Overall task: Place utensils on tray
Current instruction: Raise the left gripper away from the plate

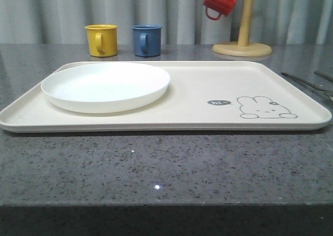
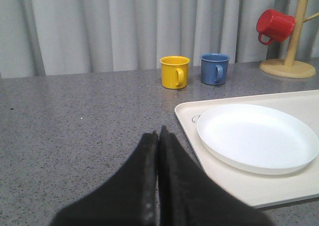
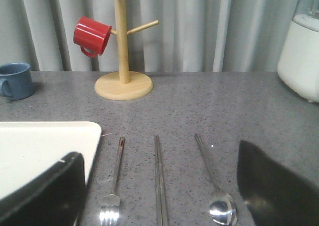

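Observation:
The cream tray (image 1: 208, 90) with the rabbit drawing lies across the middle of the grey table. Right of it, on the bare tabletop, lie the utensils (image 1: 307, 82). In the right wrist view they run side by side: a fork (image 3: 115, 176) nearest the tray's corner (image 3: 40, 146), then a pair of chopsticks (image 3: 159, 181), then a spoon (image 3: 212, 181). My right gripper (image 3: 158, 151) is open above them, its fingers spread wide to either side of the set, holding nothing. My left gripper (image 2: 159, 133) is shut and empty over the table, left of the tray's edge (image 2: 234, 181).
A round white plate (image 1: 105, 86) sits on the tray's left half. Behind the tray stand a yellow mug (image 1: 101, 39) and a blue mug (image 1: 146, 40). A wooden mug tree (image 1: 242, 43) holds a red mug (image 1: 220, 0). A white appliance (image 3: 299, 56) stands far right.

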Robot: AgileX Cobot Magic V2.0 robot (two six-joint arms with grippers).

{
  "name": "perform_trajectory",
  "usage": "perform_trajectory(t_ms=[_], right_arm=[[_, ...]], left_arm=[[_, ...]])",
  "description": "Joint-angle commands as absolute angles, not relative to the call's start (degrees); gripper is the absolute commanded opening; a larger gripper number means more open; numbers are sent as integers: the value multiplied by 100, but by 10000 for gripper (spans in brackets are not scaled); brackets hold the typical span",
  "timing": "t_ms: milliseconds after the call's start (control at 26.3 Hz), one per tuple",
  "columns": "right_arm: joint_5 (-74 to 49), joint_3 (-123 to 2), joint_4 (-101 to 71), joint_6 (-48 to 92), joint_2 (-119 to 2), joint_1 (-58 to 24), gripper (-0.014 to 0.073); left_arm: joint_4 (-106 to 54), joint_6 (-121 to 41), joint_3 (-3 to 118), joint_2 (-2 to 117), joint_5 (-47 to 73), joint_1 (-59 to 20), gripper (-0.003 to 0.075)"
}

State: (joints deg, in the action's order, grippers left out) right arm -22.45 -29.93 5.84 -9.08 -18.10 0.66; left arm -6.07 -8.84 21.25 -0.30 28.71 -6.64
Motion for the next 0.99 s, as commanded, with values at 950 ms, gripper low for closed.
perform_trajectory(t_ms=[950], right_arm=[[-2975,-3957,638,-664,-3673,58,356]], left_arm=[[-695,-814,2270,16,2428,-642,-18]])
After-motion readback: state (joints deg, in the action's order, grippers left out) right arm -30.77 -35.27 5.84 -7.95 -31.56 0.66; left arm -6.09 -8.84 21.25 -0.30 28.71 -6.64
